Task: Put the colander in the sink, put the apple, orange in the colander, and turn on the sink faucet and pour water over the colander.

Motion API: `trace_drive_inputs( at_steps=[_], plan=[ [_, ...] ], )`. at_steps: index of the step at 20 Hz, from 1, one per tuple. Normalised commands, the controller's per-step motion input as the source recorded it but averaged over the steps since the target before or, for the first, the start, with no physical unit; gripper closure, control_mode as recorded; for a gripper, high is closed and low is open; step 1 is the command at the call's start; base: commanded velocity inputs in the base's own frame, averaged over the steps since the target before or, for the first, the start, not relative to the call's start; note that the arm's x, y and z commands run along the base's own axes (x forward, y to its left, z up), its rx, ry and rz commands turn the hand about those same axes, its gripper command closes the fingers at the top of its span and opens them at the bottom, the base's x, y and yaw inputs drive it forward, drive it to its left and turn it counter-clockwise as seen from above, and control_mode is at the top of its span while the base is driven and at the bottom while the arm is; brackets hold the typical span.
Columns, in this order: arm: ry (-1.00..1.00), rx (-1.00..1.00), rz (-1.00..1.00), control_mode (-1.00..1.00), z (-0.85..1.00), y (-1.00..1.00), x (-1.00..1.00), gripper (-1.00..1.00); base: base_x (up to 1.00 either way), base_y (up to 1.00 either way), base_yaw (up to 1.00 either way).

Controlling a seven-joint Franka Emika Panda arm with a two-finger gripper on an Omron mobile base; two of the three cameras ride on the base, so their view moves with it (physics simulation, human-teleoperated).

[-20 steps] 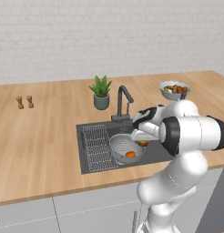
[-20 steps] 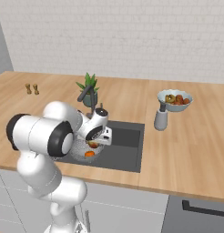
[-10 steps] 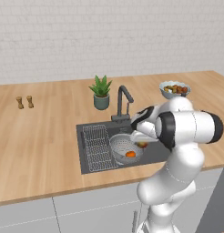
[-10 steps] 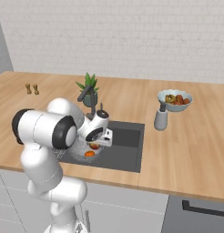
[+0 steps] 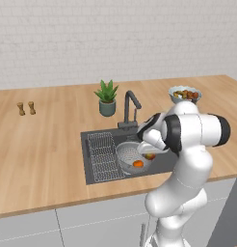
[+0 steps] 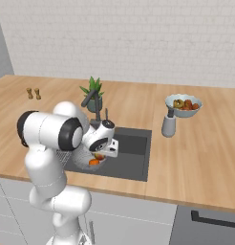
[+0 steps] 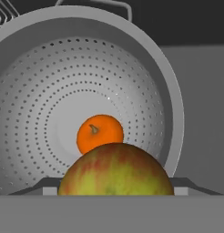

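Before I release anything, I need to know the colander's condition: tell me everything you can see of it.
The colander is a wide, round, silvery-grey metal bowl, perforated in rings of small holes, with a smooth broad rim and a thin loop handle at its far edge. It sits upright in the dark sink, beside the ribbed drainboard. The orange rests on its bottom, stem up. The apple is between the tool tips, just above the near rim. No water is running into it.
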Motion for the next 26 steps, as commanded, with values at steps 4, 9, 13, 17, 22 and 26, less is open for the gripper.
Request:
trace_drive_inputs(
  at_steps=[4, 9, 13, 17, 22, 26],
  plan=[
    [0.00, 0.00, 0.00, -1.00, -0.06, 0.00, 0.10, 1.00, 0.00, 0.00, 0.00],
    [0.00, 0.00, 0.00, -1.00, 0.00, 0.01, 0.14, 1.00, 0.00, 0.00, 0.00],
    [0.00, 0.00, 0.00, -1.00, 0.00, 0.00, 0.11, -1.00, 0.00, 0.00, 0.00],
    [0.00, 0.00, 0.00, -1.00, 0.00, 0.00, 0.00, -1.00, 0.00, 0.00, 0.00],
    [0.00, 0.00, 0.00, -1.00, 0.00, 0.00, 0.00, -1.00, 0.00, 0.00, 0.00],
    [0.00, 0.00, 0.00, -1.00, 0.00, 0.00, 0.00, -1.00, 0.00, 0.00, 0.00]
  ],
)
